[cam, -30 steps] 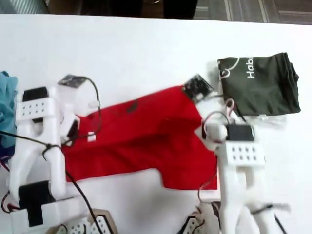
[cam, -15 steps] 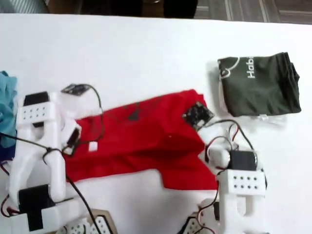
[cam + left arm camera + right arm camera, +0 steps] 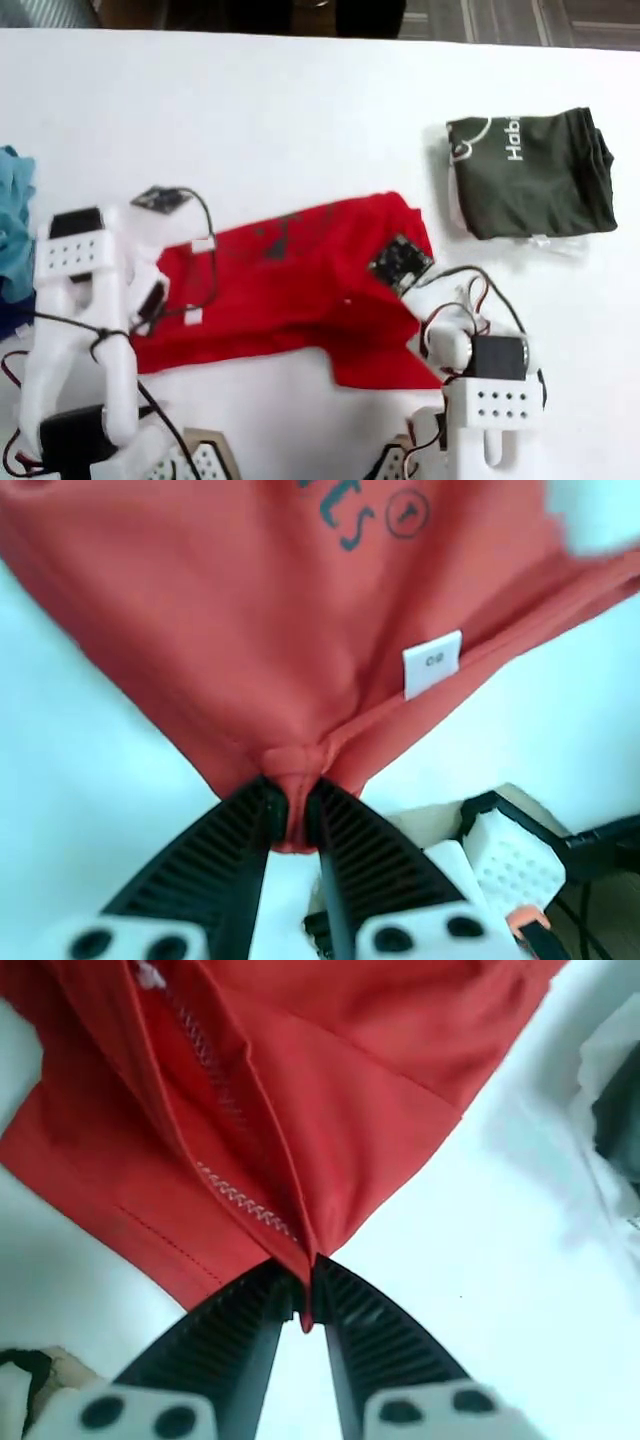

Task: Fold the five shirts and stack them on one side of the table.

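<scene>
The red shirt (image 3: 300, 290) lies across the middle of the tabletop (image 3: 300, 110), stretched between the two arms as a long band with part of the cloth doubled over on itself. The left tool (image 3: 292, 815) is pressed together on a bunched nub of fabric at one end, close to where a small white label (image 3: 433, 663) hangs from the seam. The right tool (image 3: 305, 1300) pinches the opposite end in the same way, its jaws closed on a hemmed edge where the stitched seams run together. Gripping both ends at once looks deliberate: with the cloth held between two pinches, the arms can likely keep it taut and carry one edge over as a straight line rather than a crumpled heap. The dark green shirt (image 3: 530, 170) sits already folded on the right side of the tabletop, well apart from the red one (most likely the base of the stack, which would explain keeping that side free). A blue garment (image 3: 12, 230) shows at the left edge, loose and apparently waiting its turn.
</scene>
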`<state>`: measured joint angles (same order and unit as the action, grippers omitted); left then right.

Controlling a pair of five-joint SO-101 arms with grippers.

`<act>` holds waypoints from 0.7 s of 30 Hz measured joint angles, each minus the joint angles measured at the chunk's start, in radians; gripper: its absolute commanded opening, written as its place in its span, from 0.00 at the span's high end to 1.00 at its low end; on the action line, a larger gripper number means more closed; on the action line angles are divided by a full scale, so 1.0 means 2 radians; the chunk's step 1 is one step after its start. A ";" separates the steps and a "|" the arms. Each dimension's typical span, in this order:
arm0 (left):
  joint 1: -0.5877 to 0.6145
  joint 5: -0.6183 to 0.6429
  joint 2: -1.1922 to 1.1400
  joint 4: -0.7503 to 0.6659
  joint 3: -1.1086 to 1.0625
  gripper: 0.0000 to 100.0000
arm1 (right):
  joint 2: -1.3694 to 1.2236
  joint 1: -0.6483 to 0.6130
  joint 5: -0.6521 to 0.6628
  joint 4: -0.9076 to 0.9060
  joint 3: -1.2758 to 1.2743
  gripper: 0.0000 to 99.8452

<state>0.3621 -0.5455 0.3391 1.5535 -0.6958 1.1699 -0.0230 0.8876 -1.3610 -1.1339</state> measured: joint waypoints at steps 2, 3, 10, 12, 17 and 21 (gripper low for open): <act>0.001 0.000 0.000 -0.022 -0.018 0.97 | 0.002 0.000 0.008 0.000 -0.004 0.98; 0.001 0.000 0.000 -0.028 -0.021 0.97 | 0.002 0.000 0.014 0.000 -0.005 0.98; 0.001 0.000 0.000 -0.026 -0.021 0.75 | 0.002 0.000 0.016 -0.003 -0.005 0.74; 0.001 0.000 0.000 -0.010 -0.005 0.76 | 0.002 0.000 0.016 -0.003 -0.005 0.70; 0.001 0.000 0.002 0.041 0.081 0.78 | 0.002 0.000 0.016 0.002 -0.005 0.72; 0.001 0.000 0.002 0.056 0.157 0.93 | 0.002 0.000 -0.020 0.042 -0.001 0.91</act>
<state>0.3636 -0.5455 0.3422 1.6655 -0.3828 1.1745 -0.0230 0.8477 -1.2766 -1.1354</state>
